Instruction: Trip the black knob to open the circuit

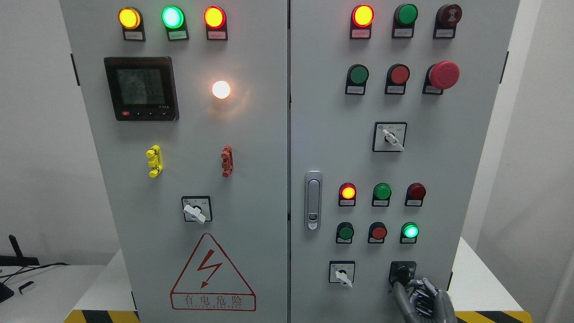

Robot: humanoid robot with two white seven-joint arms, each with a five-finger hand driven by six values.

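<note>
while the right hand (419,298) reaches up with fingers (415,283) loosely curled at the black knob (402,272), low on the cabinet's right door (430,157), it next needs a firm pinch and twist.

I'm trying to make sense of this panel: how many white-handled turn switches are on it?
3. Left-door switch above the warning triangle; upper right-door switch; lower right-door switch, left of the black knob. None look hidden.

Count: 3 white-handled selector switches (194,213), 1 black knob (402,271) at 5 o'clock, 1 digital meter (141,88) at 10 o'clock. 7 lit lamps (172,17), 1 mushroom e-stop (444,75), 1 door latch (313,199).
</note>
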